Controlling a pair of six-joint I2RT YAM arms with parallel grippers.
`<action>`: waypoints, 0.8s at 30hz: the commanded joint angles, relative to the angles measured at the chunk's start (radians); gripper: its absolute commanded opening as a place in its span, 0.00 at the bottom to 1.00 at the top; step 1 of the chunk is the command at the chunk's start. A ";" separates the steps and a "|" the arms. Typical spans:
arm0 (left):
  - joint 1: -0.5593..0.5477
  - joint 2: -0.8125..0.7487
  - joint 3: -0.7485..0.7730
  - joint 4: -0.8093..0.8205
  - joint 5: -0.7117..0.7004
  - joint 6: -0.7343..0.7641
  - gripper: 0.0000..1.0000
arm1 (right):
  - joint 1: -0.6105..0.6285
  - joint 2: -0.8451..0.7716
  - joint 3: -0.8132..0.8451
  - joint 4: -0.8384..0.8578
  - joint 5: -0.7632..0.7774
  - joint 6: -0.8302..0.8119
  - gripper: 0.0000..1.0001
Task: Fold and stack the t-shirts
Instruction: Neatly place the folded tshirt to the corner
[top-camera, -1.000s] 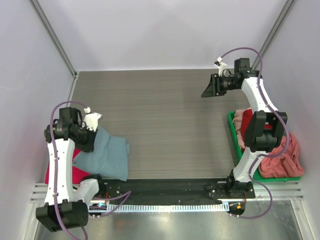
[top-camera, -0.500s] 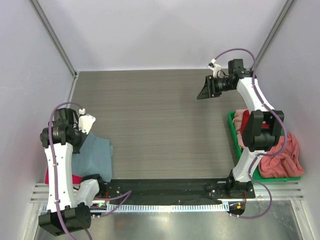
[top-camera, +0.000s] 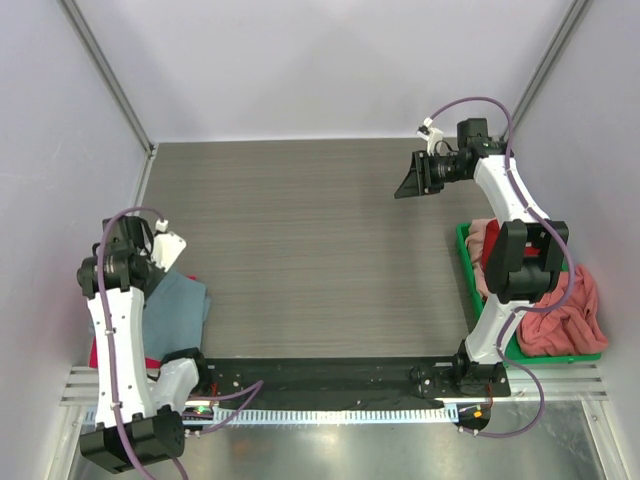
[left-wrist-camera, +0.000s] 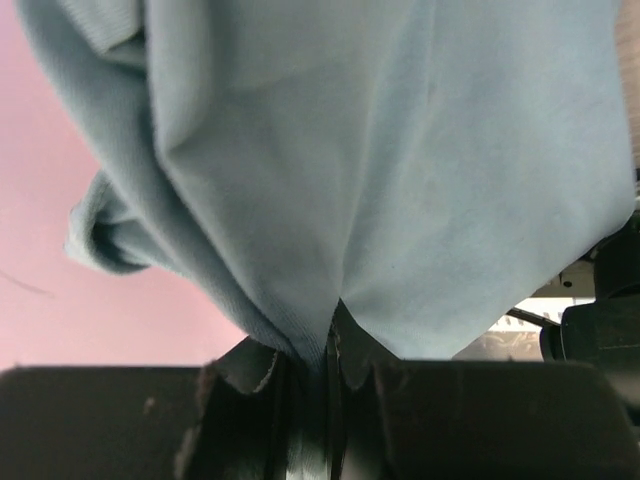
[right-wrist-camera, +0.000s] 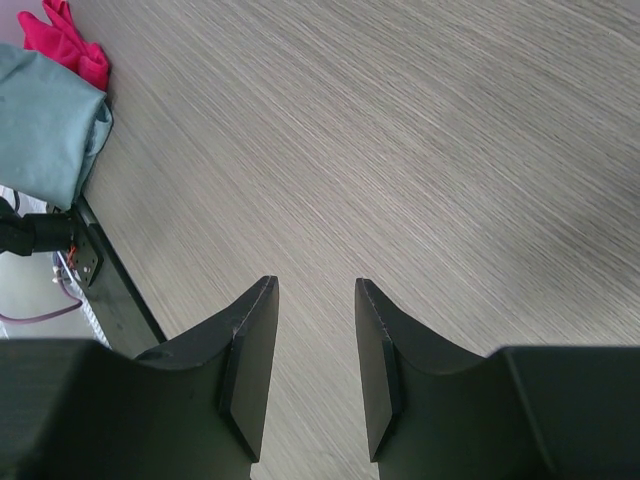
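Left gripper clamped tight on a fold of the grey-blue t-shirt, jaws nearly together, cloth pinched between them and fanning out from the pinch in the left wrist view. Right gripper released, jaws parted with nothing between them, only bare wood-grain surface showing below; it sits at the far right of the table, pointing left, well apart from all cloth. Table is grey-brown, walled on three sides, mostly bare in the middle. Green bin stands at the right edge, near corner, beside the right arm's base. Salmon-pink t-shirt is bunched in the bin and spills over its right rim – unfolded, crumpled. Grey-blue t-shirt lies at the near left corner, partly hidden by the left arm, upper edge lifted at the gripper, rest draped down onto the table; looks folded over on itself but exact layering cannot be told. Magenta t-shirt sits under and just left of the grey-blue one, touching it, only edges showing from above; from the right wrist it shows as a small bright scrap beyond the grey-blue cloth. Red t-shirt is at the far end of the bin – small patch visible, rest hidden behind the right arm.
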 joint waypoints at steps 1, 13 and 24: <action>0.018 -0.015 -0.066 -0.306 -0.094 0.037 0.00 | 0.006 0.004 0.017 0.029 -0.012 0.006 0.42; 0.052 -0.009 -0.249 -0.067 -0.219 -0.043 0.01 | 0.034 0.009 0.023 0.036 -0.015 0.014 0.42; 0.086 0.084 -0.295 0.214 -0.258 -0.064 0.01 | 0.052 0.024 0.026 0.050 -0.004 0.025 0.42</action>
